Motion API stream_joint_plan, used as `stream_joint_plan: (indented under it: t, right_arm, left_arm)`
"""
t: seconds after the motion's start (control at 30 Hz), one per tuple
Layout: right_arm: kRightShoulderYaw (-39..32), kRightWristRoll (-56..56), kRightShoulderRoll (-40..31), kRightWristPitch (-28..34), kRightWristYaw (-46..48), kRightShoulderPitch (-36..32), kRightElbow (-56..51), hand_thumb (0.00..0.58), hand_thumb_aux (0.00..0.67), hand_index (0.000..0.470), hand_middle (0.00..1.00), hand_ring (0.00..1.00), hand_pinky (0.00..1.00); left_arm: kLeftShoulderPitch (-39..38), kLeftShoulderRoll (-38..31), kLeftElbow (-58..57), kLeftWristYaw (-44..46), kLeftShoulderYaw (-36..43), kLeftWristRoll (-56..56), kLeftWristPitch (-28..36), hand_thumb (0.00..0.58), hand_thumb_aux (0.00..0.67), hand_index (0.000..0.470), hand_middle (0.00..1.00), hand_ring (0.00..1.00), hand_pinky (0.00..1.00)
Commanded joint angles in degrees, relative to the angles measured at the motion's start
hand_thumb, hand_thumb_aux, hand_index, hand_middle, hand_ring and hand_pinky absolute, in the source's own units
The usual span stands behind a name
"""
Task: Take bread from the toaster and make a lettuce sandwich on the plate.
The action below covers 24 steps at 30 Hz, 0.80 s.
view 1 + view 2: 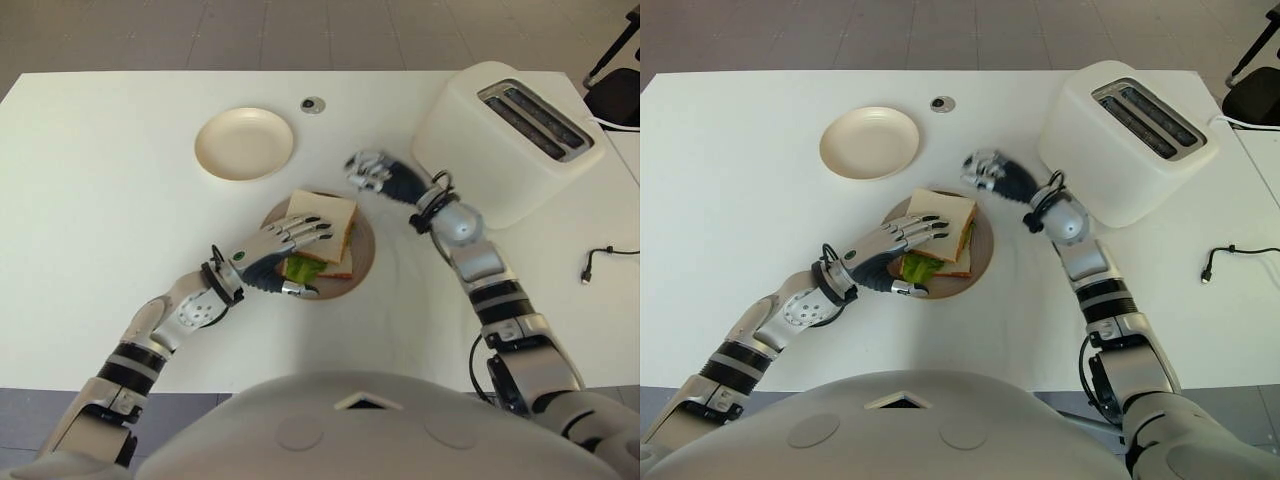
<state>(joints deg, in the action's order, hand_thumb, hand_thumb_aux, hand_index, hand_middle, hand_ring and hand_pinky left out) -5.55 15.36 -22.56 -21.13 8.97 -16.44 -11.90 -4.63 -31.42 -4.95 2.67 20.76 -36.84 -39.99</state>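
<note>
A brown plate [363, 262] lies in the middle of the white table. On it sits a sandwich: a top bread slice [328, 222], green lettuce [299, 268] sticking out at the left, another slice beneath. My left hand [278, 252] comes in from the left, its fingers stretched flat across the top slice's near edge and its thumb by the plate's front rim. Just beyond the plate's far right edge, my right hand [372, 172] hovers with curled fingers and holds nothing. The white toaster [500, 150] stands at the back right, and no bread shows in its slots.
A cream plate [245, 143] lies beyond the sandwich to the left, with a small round metal fitting [314, 103] to its right. A black cable end [592, 266] rests at the table's right edge. A dark chair [615, 95] stands past the toaster.
</note>
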Motion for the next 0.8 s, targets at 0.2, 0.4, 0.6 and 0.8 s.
stream_joint_plan:
  t: [0.2, 0.4, 0.6, 0.8]
  right_arm:
    - [-4.2, -3.2, -2.3, -3.4, 4.6, 20.9, 23.9, 0.58, 0.67, 0.47, 1.0, 1.0, 1.0]
    - [-14.8, -27.2, -14.0, -11.0, 30.6, 31.8, 29.5, 0.58, 0.67, 0.47, 1.0, 1.0, 1.0]
    - [-20.5, -22.7, -18.1, -14.5, 42.0, 32.7, 22.0, 0.58, 0.67, 0.47, 1.0, 1.0, 1.0]
    - [-18.6, -7.4, -9.5, -12.7, 31.4, 25.1, 13.6, 0.58, 0.67, 0.47, 1.0, 1.0, 1.0]
  left_arm:
    - [-0.4, 11.1, 11.4, 0.3, -1.2, 28.6, -0.6, 0.58, 0.67, 0.47, 1.0, 1.0, 1.0]
    - [-12.6, -5.8, 23.7, 26.8, 7.8, 60.4, 5.0, 0.58, 0.67, 0.47, 1.0, 1.0, 1.0]
    - [-15.5, -10.8, 9.8, 28.9, 6.6, 36.5, 11.9, 0.58, 0.67, 0.47, 1.0, 1.0, 1.0]
    - [-1.5, 2.0, -5.2, 14.9, 8.5, 14.9, 17.8, 0.58, 0.67, 0.47, 1.0, 1.0, 1.0]
